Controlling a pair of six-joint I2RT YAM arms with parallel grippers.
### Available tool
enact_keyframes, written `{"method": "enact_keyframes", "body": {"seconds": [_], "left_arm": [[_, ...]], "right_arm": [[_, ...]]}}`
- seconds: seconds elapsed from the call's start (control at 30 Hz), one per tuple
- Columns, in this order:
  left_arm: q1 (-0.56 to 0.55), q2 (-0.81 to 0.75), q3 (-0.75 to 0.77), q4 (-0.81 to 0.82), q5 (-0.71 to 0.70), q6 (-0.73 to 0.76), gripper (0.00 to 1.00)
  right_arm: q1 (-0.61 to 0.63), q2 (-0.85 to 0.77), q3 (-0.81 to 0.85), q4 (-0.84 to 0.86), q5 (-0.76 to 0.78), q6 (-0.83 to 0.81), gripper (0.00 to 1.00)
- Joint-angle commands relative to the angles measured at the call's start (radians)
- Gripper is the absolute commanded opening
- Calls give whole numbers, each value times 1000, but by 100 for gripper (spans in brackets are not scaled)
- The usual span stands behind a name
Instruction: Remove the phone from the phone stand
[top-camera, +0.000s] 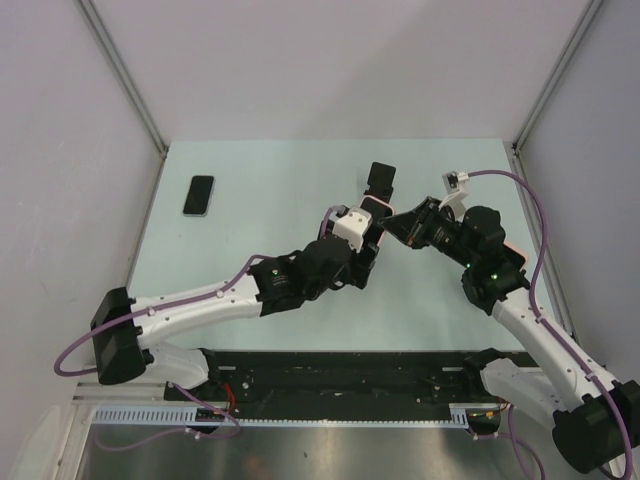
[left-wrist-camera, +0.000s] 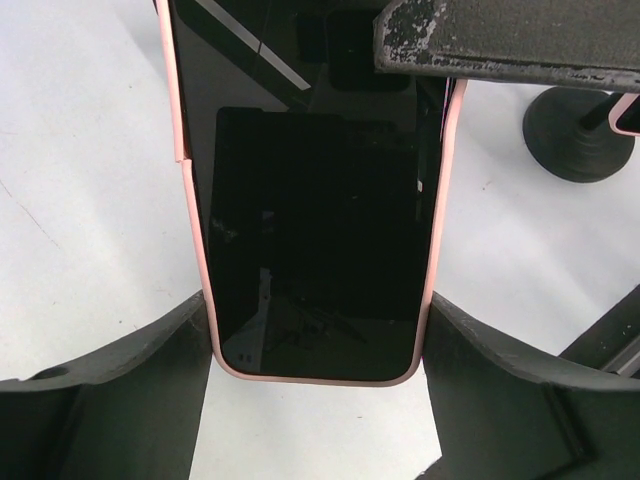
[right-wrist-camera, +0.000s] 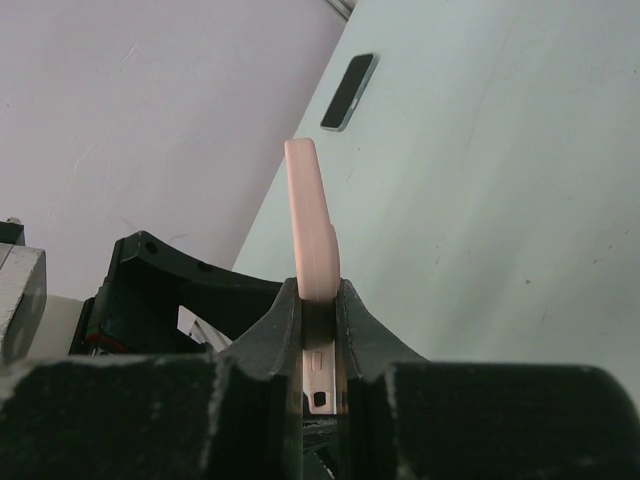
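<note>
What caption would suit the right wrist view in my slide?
Right fingers clamp a pink-cased phone seen edge-on; a second phone lies flat on the table beyond.

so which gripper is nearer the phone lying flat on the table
Left. The left gripper sits right of the flat phone, mid-table; the right gripper is further right, both shut on the pink phone.

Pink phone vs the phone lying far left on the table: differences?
The pink phone is off the table, clamped by the left gripper and right gripper; the other phone lies flat on it, untouched. The pink phone has a pink case; the other phone's rim looks pale. Both show dark faces.
</note>
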Motion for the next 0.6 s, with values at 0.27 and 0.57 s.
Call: {"method": "enact_keyframes", "body": {"seconds": [0.27,0.57], "left_arm": [[65,-38,22,-7,13,13,6],[267,-105,-18,-69,53,87,0]], "right_arm": [[-3,-48,14,14,16,-55,67],[-205,-177,26,-185,-20,-160,96]]}}
